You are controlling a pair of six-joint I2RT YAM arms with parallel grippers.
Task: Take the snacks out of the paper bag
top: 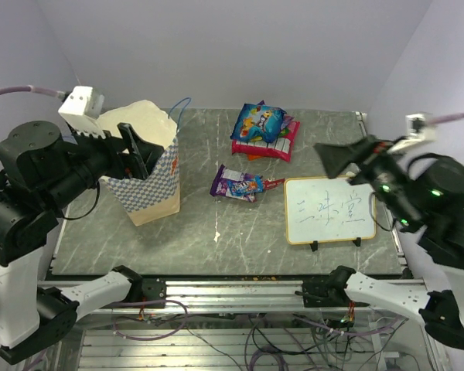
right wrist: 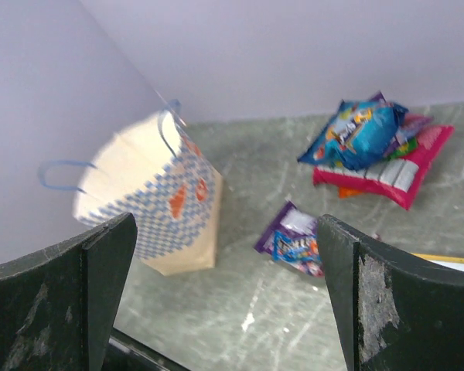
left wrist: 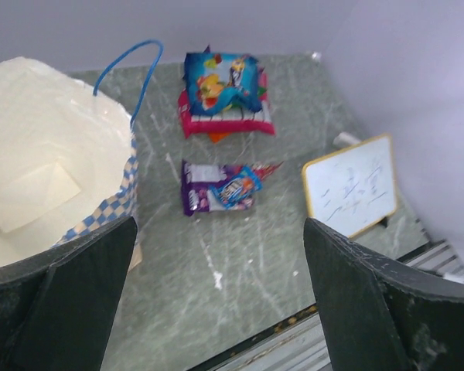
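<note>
The paper bag stands at the table's left, mouth open, with a blue string handle. Its inside shows only cream paper. My left gripper is open and empty, raised clear of the bag's mouth; in the left wrist view it has one finger over the rim and the other over the table. A blue packet lies on a red-and-white packet at the back. A purple packet lies mid-table. My right gripper is open and empty, raised above the table's right.
A white framed writing board stands at the right front, under my right gripper, and shows in the left wrist view. Grey walls close the back and sides. The metal rail runs along the near table edge.
</note>
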